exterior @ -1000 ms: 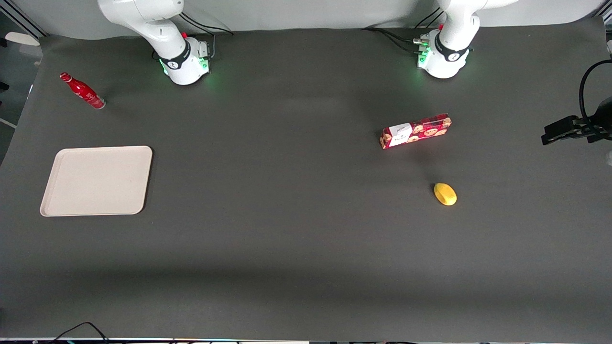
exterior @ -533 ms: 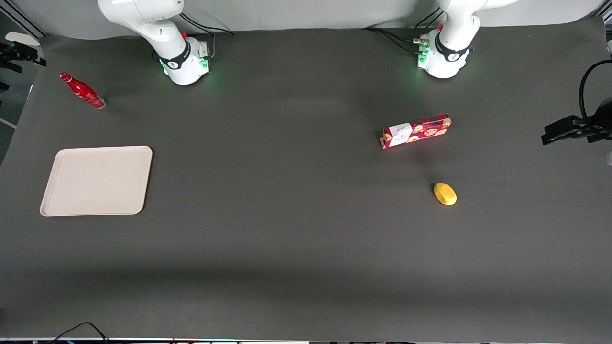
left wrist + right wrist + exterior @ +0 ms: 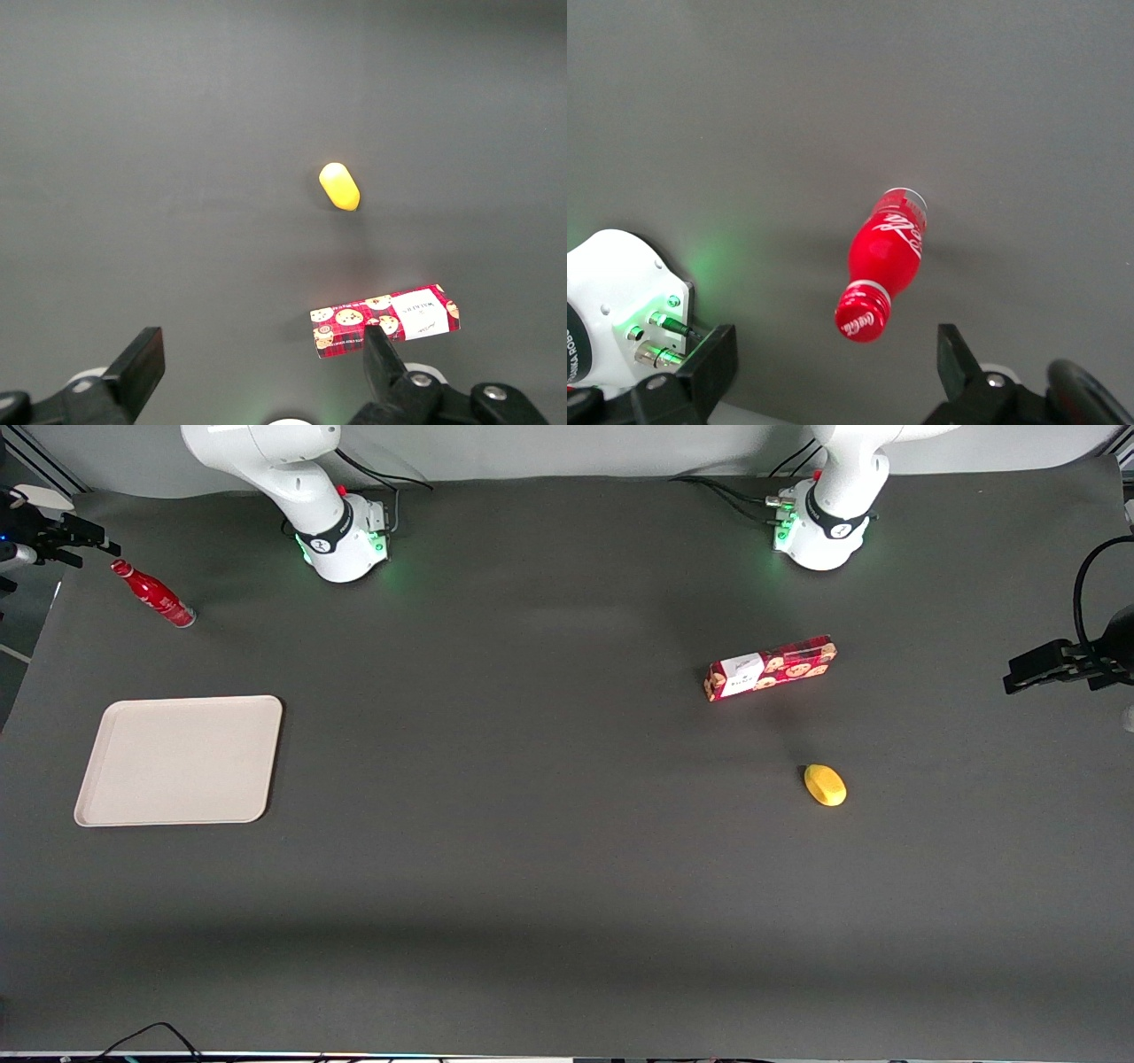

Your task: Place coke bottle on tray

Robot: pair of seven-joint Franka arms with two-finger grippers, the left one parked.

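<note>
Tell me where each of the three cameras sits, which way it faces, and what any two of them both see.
Front view: high, facing both arm bases across the table; shows the bottle, tray, and claw open near the bottle.
Right wrist view: on the working arm, looking down on the bottle between its fingers.
Left wrist view: on the parked arm, looking down.
Front and right wrist views share the bottle.

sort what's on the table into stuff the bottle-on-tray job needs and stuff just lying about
Needed for the job:
- coke bottle, lying on its side on the table, farther from the front camera than the tray
- tray, nothing on it
- claw, open, in the air beside the bottle's cap, not touching it

Just lying about:
- cookie box
- lemon, nearer the front camera than the box
</note>
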